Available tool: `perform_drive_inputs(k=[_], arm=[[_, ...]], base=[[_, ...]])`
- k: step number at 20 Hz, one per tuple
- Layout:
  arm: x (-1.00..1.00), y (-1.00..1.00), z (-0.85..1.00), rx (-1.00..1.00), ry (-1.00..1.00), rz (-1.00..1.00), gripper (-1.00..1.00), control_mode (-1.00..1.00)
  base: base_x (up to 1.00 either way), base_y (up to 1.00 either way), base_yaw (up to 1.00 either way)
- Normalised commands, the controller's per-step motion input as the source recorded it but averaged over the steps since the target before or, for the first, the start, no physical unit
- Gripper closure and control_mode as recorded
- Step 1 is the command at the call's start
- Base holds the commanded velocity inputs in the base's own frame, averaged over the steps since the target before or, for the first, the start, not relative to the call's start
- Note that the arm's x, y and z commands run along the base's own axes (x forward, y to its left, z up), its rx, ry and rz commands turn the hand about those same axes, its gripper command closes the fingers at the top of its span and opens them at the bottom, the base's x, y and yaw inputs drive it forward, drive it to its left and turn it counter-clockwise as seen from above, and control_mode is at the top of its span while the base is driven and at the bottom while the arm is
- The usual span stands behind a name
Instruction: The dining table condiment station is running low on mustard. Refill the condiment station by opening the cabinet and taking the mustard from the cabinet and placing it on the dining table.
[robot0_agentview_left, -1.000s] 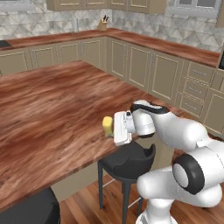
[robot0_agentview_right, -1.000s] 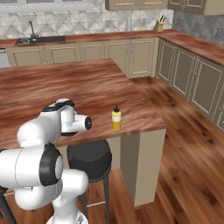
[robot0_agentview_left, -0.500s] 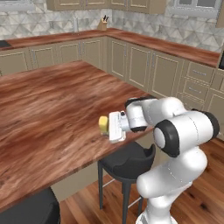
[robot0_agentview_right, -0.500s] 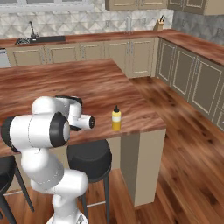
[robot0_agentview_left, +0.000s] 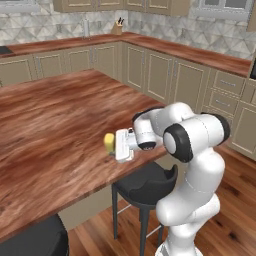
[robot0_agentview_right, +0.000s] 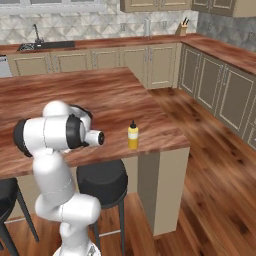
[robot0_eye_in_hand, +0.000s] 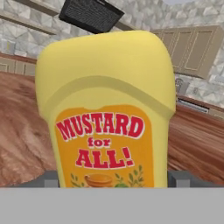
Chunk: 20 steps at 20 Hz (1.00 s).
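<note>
The mustard (robot0_agentview_left: 108, 142) is a squat yellow bottle with an orange-red label, and my gripper (robot0_agentview_left: 114, 144) is shut on it, low over the near edge of the dining table (robot0_agentview_left: 50, 115). In the hand view the mustard (robot0_eye_in_hand: 107, 109) looms close, with a grey fingertip (robot0_eye_in_hand: 47, 178) showing on either side of its base. I cannot tell whether the bottle touches the tabletop. From the right, my folded arm hides the hand over the dining table (robot0_agentview_right: 100, 95). The cabinet is out of view.
A slim yellow bottle with a black tip (robot0_agentview_right: 132, 136) stands near the table's corner. Black stools (robot0_agentview_left: 145, 177) (robot0_agentview_left: 35, 240) sit under the near edge. Beige base cabinets with wood counters line the far walls, and a knife block (robot0_agentview_left: 118, 27) stands on one.
The arm has folded in toward the table, carrying the mustard a little to the left, farther over the tabletop. The slim bottle has stayed put.
</note>
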Motion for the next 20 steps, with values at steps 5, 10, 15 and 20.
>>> perform_drive_inputs(k=[5, 10, 15, 20], arm=[[0.15, 0.07, -0.21, 0.05, 0.0, -0.01, 1.0, -1.0], [0.0, 0.0, -0.09, 0.11, 0.0, -0.04, 1.0, -1.0], [0.0, -0.12, -0.15, 0.06, 0.01, -0.08, 1.0, -1.0], [0.05, -0.31, -0.25, 0.0, 0.13, -0.15, 1.0, -1.0]], base=[[0.0, 0.0, 0.0], [0.0, 0.0, 0.0], [0.0, 0.0, 0.0], [0.0, 0.0, 0.0]])
